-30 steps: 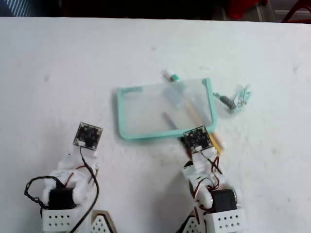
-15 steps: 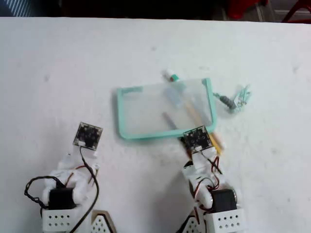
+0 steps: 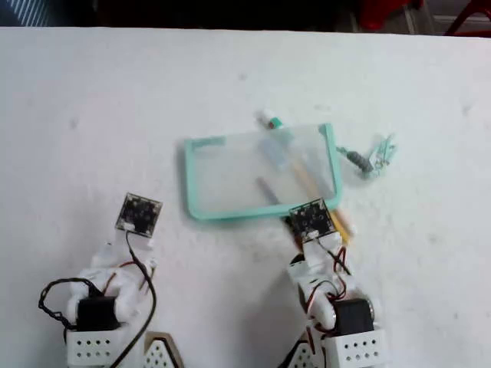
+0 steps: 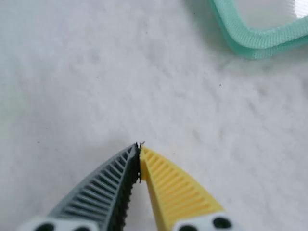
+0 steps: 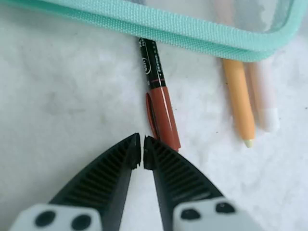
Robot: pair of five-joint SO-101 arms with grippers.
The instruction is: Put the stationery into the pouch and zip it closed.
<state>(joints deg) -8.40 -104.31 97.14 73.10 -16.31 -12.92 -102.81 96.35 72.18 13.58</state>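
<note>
Two arms wait at the near edge of the white table (image 3: pixel 92 92), with the teal-trimmed clear pouch (image 3: pixel 230 172) just ahead of the right one. Left wrist: left gripper (image 4: pixel 139 149) clenched, empty, over tabletop. Right wrist: right gripper (image 5: pixel 143 144) pinched together, empty, beside a red-capped pen (image 5: pixel 161 115) and orange pencil (image 5: pixel 238 101) poking from the pouch's edge.

So the pouch (image 3: pixel 261 172) sits mid table (image 3: pixel 115 92). A pen (image 5: pixel 159 103) and pencil (image 5: pixel 238 101) poke out from its near edge, with the right gripper (image 5: pixel 143 144) just before the pen's end. A marker (image 3: pixel 270 119) sticks out behind, and small bits (image 3: pixel 372 157) lie just right. The left gripper (image 4: pixel 139 149) is near the pouch's near-left corner.
</note>
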